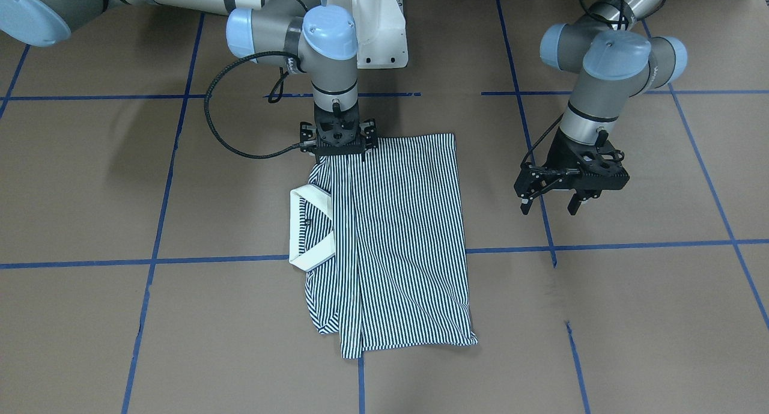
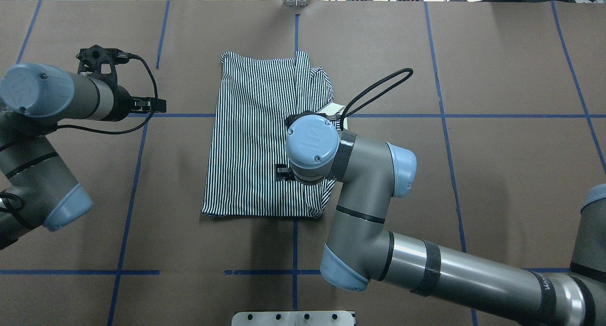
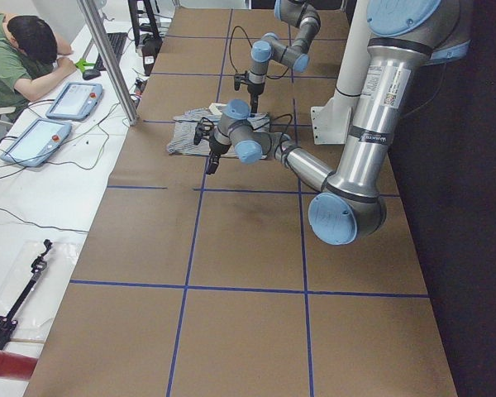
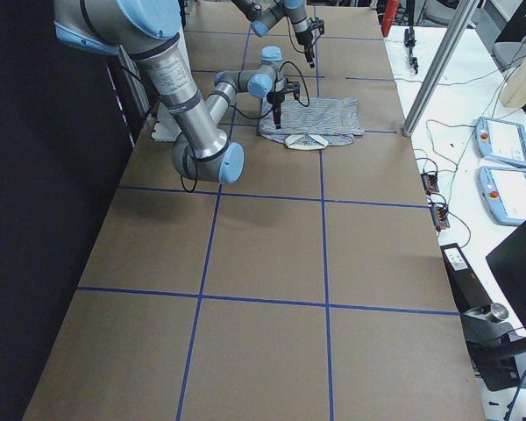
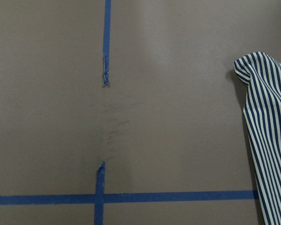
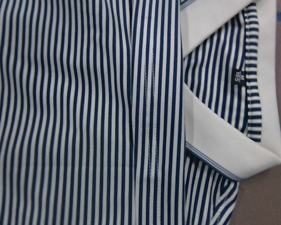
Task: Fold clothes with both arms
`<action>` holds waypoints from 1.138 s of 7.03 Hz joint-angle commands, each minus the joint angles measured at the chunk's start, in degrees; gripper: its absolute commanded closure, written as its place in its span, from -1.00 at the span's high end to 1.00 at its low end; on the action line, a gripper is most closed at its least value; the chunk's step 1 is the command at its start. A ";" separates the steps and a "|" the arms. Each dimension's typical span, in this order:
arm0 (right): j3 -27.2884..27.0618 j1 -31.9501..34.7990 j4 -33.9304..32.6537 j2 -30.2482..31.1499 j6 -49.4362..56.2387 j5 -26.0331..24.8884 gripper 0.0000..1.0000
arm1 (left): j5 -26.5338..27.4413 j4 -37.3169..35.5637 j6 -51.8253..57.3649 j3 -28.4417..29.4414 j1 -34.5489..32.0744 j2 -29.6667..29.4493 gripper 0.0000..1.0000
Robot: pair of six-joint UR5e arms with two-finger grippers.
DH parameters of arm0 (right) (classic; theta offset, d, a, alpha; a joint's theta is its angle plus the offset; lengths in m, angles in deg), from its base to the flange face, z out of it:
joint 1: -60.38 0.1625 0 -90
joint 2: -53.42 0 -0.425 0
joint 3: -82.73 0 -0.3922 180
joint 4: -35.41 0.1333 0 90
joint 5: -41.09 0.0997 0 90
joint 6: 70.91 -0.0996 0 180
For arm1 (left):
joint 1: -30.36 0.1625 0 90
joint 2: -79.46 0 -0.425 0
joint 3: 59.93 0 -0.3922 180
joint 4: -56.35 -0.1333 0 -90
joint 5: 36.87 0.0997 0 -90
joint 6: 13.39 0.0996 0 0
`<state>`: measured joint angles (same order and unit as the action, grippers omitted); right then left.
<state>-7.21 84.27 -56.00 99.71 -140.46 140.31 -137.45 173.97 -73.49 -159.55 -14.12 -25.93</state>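
Lying flat on the brown table [image 1: 631, 312], the striped polo shirt [image 1: 402, 240] is already doubled into a rough rectangle, with its collar [image 1: 297, 228] sticking out one side. The right gripper [image 1: 339, 142] hovers right over the edge nearest the robot, fingers wide open, so it's not pinching cloth. The left gripper [image 1: 550, 207] hangs off to the side, fingers spread, holding nothing. My worry: a one-sided pull drags the layers askew and undoes the fold.
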 commanded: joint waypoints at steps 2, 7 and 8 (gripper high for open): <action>1.25 -1.65 -4.38 -0.06 4.50 -0.08 1.00 | -0.05 0.07 -0.10 -0.06 0.00 0.28 1.00; 1.95 -2.00 -4.73 0.38 5.03 -0.08 1.00 | -0.05 0.16 -0.45 -0.06 0.00 0.28 1.00; 1.96 -2.00 -6.83 0.21 7.03 -0.08 1.00 | -0.05 0.16 -0.45 -0.06 0.00 0.28 1.00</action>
<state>-5.32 82.24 -61.14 99.93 -135.02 140.23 -137.50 174.10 -73.90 -159.64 -14.11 -25.66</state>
